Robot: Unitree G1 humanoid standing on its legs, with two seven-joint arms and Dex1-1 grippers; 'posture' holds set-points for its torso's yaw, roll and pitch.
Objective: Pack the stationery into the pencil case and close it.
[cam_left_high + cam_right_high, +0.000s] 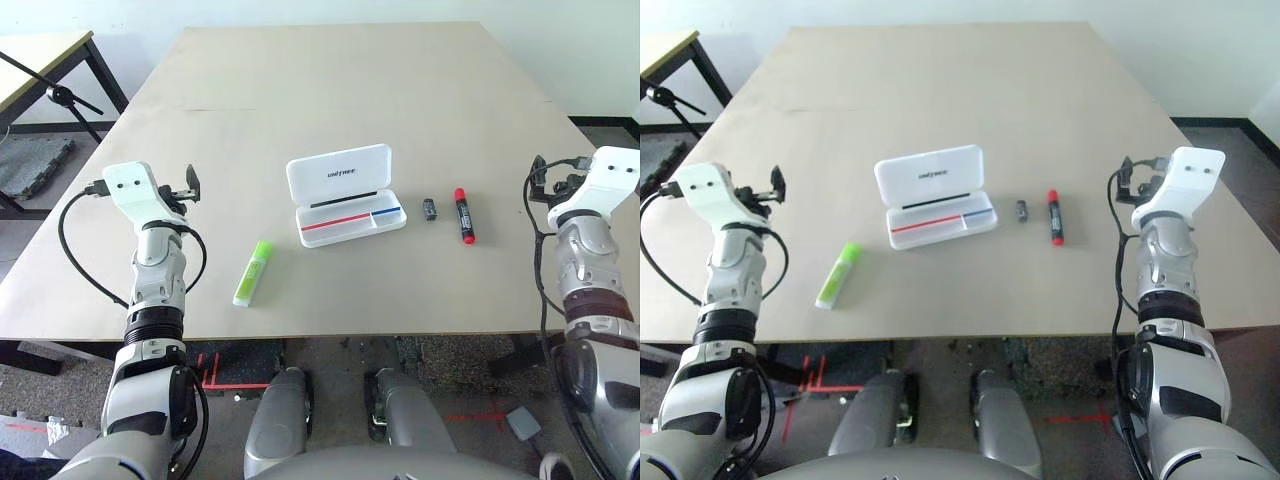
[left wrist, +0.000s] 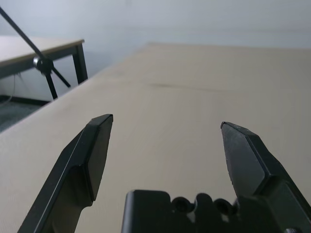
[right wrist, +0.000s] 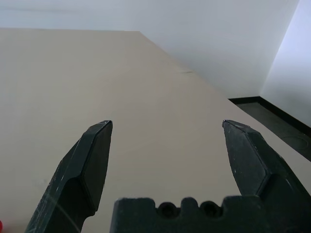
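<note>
The white pencil case (image 1: 352, 224) lies open at the table's middle, its lid (image 1: 338, 173) with dark lettering tilted back and red and blue stripes inside. A lime-green highlighter (image 1: 253, 272) lies to its front left. To the right of the case sit a tiny black block (image 1: 429, 209) and a black marker with a red cap (image 1: 465, 216). My left gripper (image 2: 165, 121) hovers open and empty over the table's left edge, well left of the highlighter. At the right edge, beyond the marker, my right gripper (image 3: 166, 124) is open and empty too.
The tan table (image 1: 350, 90) stretches bare behind the case. A second table (image 1: 40, 60) and a black tripod (image 1: 60, 95) stand off the far left corner. Floor shows beyond the front edge.
</note>
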